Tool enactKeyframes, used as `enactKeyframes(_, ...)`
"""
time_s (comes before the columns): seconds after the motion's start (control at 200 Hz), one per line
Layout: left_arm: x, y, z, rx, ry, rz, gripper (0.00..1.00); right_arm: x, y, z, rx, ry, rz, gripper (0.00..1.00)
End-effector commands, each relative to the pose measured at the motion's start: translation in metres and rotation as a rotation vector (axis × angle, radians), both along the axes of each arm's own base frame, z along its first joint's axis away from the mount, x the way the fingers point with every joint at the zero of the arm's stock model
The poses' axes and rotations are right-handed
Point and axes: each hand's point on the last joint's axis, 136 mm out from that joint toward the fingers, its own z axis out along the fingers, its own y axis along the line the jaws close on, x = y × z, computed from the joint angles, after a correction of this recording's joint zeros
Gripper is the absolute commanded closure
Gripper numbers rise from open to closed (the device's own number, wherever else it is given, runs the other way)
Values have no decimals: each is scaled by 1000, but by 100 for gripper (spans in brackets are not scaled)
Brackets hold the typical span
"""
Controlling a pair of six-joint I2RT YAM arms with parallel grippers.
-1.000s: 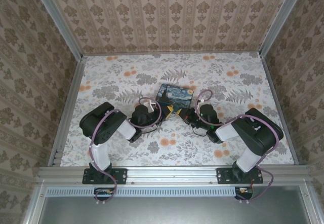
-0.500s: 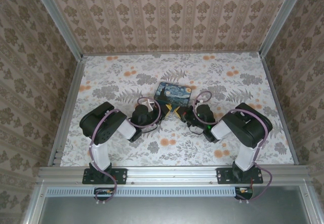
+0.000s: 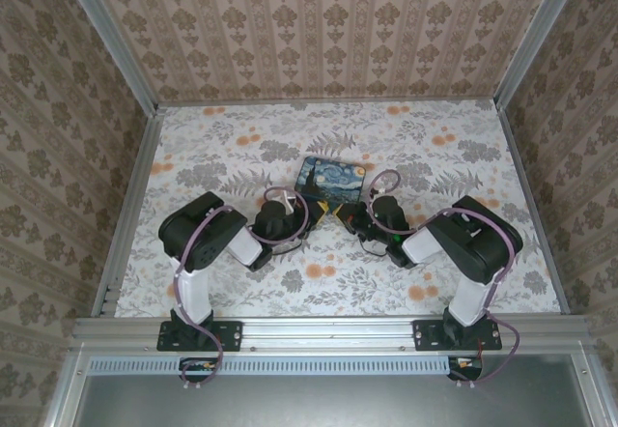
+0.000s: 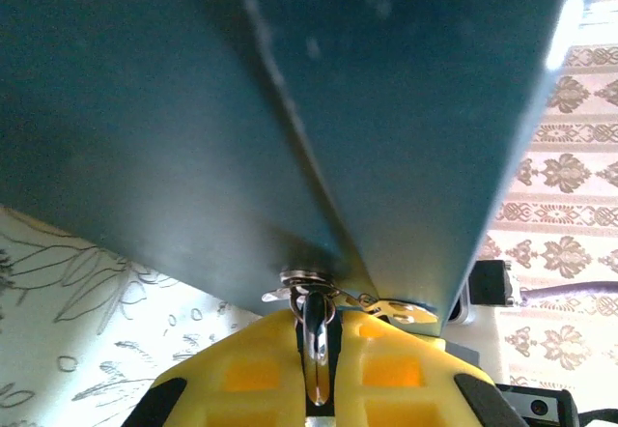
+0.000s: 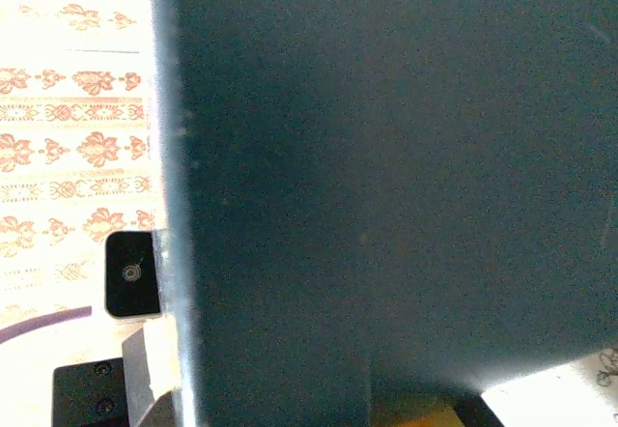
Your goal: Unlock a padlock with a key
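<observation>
risk: padlock (image 4: pixel 316 326) twists out of the pinch, or the key misses its slot, with both claws crowding one edge of the night-sky box (image 3: pixel 333 178).
left claw (image 4: pixel 317 350) pressed together on the padlock, which hangs at the box latch just ahead of its pads; right claw (image 3: pixel 348 216) low, facing it, close beside. its spread, and whether it carries the key, cannot be told.

- The box (image 3: pixel 334 180) lies on the tabletop (image 3: pixel 454 171), near its middle, behind both arms.
- The left fingers (image 3: pixel 315 212) are before the box at about the middle of its near edge.
- The right fingers (image 3: pixel 346 216) are before the box, just right of the left ones.
- The padlock (image 4: pixel 315 345) sits between the left fingers, directly under the box edge.
</observation>
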Motion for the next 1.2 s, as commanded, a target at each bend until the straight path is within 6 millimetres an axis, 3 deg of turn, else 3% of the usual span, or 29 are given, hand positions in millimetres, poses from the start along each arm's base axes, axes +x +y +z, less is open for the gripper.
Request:
enactKeyframes(0.0,-37,-30,7,-48,13,-169,100,26,10,59,104,-203,-13,81)
enactKeyframes(0.095,-29,-24,2,-38,19,-122,100,23,5,59,104,-199,-16,63)
enactKeyframes(0.275,-19,-17,-6,-24,34,-82,100,7,-5,50,50,-162,-2,40)
enactKeyframes(0.47,-11,-15,-7,-25,31,-72,100,-21,-29,26,-95,-105,29,23)
enactKeyframes(0.64,-8,-15,-7,-26,28,-75,100,-44,-49,14,-194,-70,69,23)
enactKeyframes(0.665,-7,-15,-8,-27,31,-74,100,-46,-50,22,-208,-98,77,23)
enactKeyframes(0.935,-7,-15,-8,-27,30,-80,100,-62,-71,40,-648,-224,224,34)
enactKeyframes(1.195,-8,-15,-12,-22,37,-86,100,-66,-55,35,-983,-342,376,41)
